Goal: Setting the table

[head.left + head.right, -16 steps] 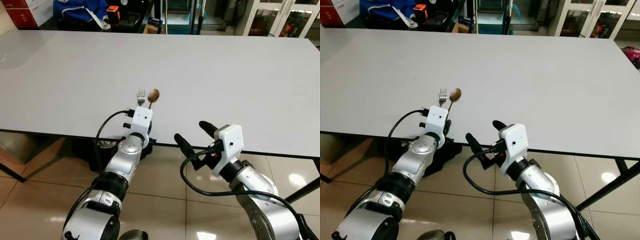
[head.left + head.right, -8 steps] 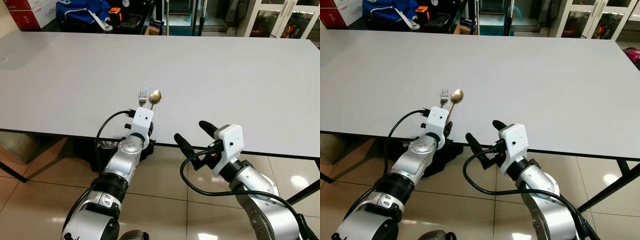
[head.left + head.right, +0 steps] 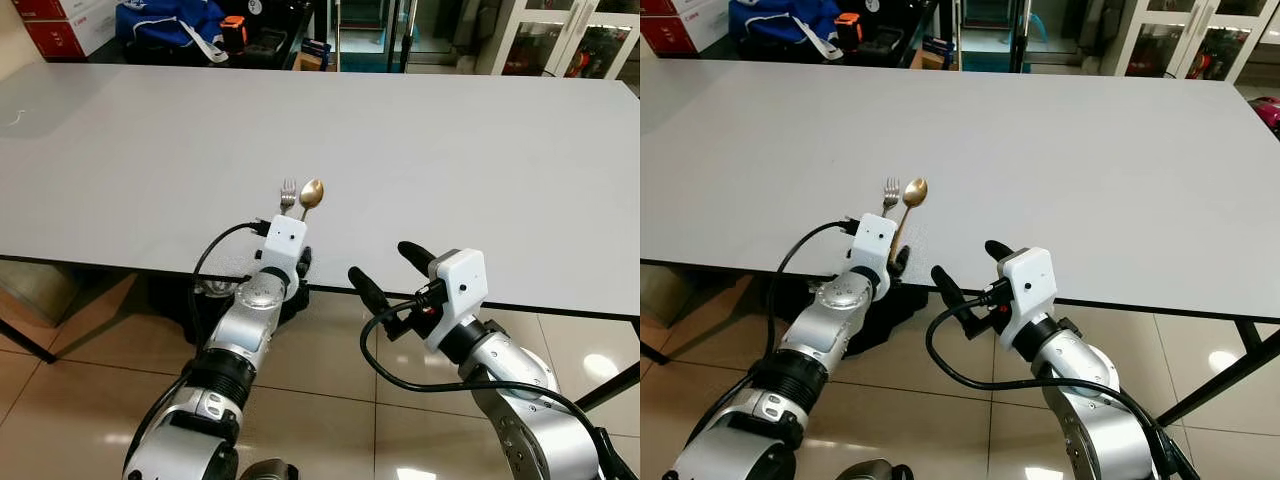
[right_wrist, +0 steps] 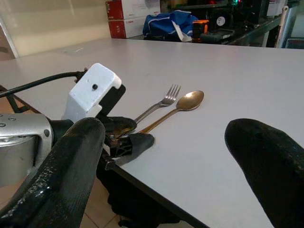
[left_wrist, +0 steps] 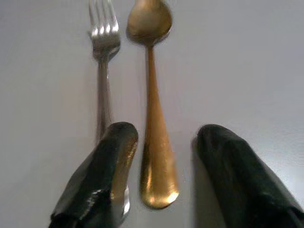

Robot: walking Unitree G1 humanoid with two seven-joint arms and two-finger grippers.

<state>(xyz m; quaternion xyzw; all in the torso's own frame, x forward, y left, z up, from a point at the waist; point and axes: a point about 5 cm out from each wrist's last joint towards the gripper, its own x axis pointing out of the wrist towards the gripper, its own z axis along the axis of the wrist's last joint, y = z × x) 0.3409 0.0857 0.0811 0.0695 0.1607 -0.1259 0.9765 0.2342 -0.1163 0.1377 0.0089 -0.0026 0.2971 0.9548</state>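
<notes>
- The grey counter (image 3: 480, 150) carried a silver fork (image 5: 102, 71) and gold spoon (image 5: 151, 109), side by side near its front edge.
- Red boxes (image 4: 130, 16) stood behind; lettering unreadable.
- Left gripper (image 5: 164, 156) lay parted astride the spoon handle, gripping nothing.
- Right gripper (image 3: 390, 268) hung spread and empty, off the counter edge.

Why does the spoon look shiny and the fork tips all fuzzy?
Left wrist view: light glints off the gold spoon, and the fork tines blur, out of focus. Right wrist view: the near black fingers are soft. Eye views: glare spots on the floor tiles.
</notes>
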